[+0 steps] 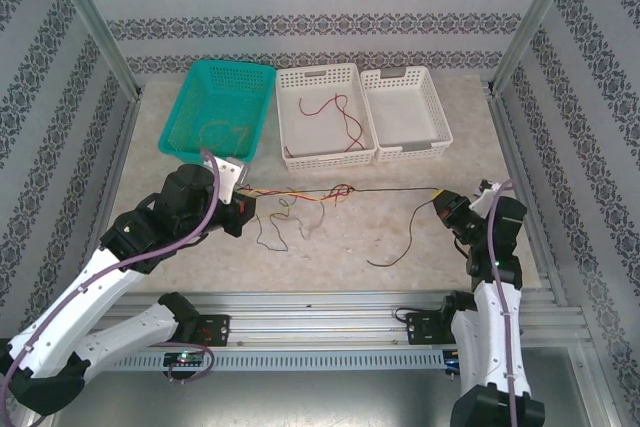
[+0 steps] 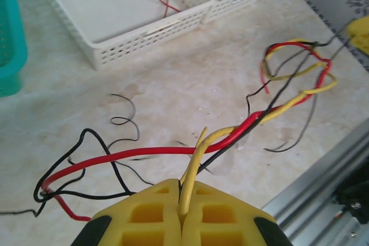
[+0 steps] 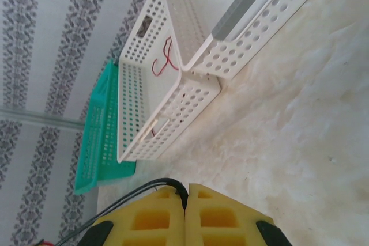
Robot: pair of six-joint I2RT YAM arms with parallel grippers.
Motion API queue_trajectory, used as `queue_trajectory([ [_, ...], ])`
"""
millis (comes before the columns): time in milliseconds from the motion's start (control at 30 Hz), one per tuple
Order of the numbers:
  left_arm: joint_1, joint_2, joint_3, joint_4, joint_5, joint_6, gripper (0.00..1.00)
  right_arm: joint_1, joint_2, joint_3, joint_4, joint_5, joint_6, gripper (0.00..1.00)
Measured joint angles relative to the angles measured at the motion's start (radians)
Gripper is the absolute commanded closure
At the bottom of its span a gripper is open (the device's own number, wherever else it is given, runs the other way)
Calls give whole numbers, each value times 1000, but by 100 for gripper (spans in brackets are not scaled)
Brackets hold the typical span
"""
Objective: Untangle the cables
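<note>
Left gripper pinches a thin yellow wire and right gripper a thin black wire - held apart, evidently tensioning the mid-frame red-yellow-black wire tangle.

Yellow cable end inside left jaws

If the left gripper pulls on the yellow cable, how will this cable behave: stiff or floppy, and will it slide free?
Probably floppy: the yellow cable kinks sharply just beyond the left gripper. It likely will not slide free, because the red cable and a black cable twist around it. It looks thin and light, so it should lift easily.
</note>
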Motion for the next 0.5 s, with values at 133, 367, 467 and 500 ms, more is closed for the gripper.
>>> queue_trajectory([
  [133,56,-21,-47,-3,-51,6,100,-75,-27,12,-64,-11,7,100],
  [367,156,-71,-79,-37,-217,2,100,-162,-42,51,-131,25,31,100],
  [467,161,-92,-87,-37,-238,-5,100,-158,-34,63,-108,-3,55,100],
  [500,161,-93,-89,-37,-236,-5,100,-148,-28,70,-99,-10,60,100],
])
